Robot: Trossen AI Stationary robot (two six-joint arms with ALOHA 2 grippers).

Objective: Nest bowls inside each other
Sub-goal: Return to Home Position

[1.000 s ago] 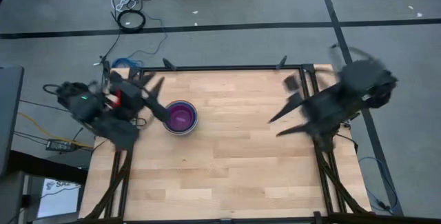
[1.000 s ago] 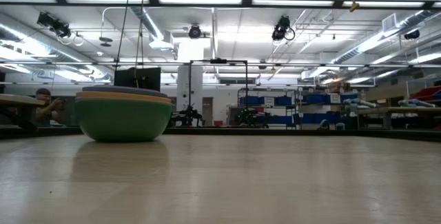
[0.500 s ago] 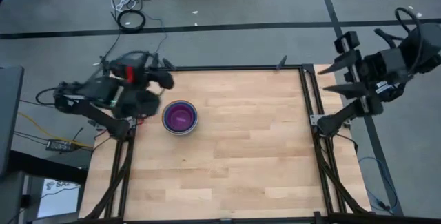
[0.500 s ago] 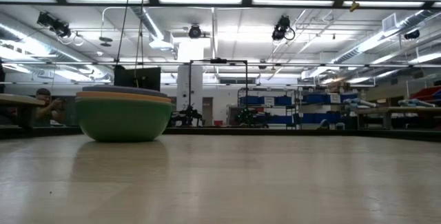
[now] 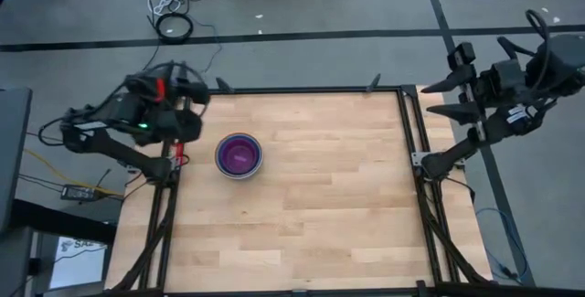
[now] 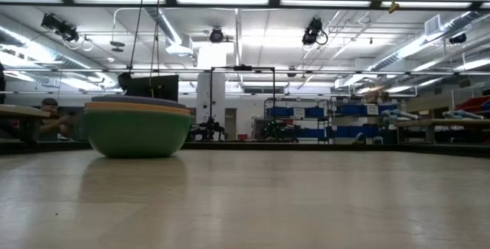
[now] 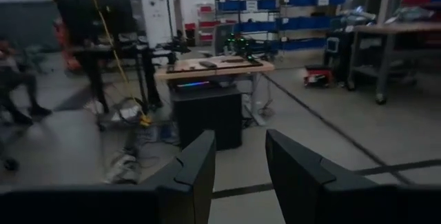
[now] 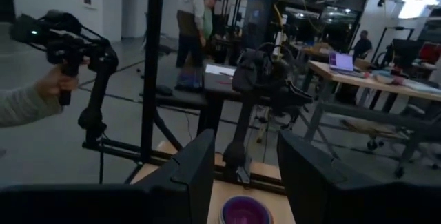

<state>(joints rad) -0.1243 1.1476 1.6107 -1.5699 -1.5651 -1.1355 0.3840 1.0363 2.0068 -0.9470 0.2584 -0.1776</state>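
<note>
The bowls stand nested in one stack (image 5: 239,155) on the wooden table, left of centre toward the far edge. The innermost bowl is purple. In the low view the stack (image 6: 138,129) rests on the base of its green outer bowl, with orange and grey rims above. My left gripper (image 7: 240,176) is open at the table's far left corner (image 5: 187,96) and points level into the room. My right gripper (image 5: 437,98) is open beyond the table's far right corner. It points toward the stack (image 8: 246,212), fingers apart (image 8: 246,176), and holds nothing.
Black rails (image 5: 311,90) frame the table. Bare wood (image 5: 329,206) lies right of and in front of the stack. In the right wrist view a person's hand (image 8: 52,86) holds the handle of a black jointed robot arm at the left, and people stand farther back in the room.
My left gripper has drawn back from beside the stack to the far left corner and has turned toward the far edge. My right gripper has pulled back from over the table's right side to beyond the far right corner. The stack has stayed put.
</note>
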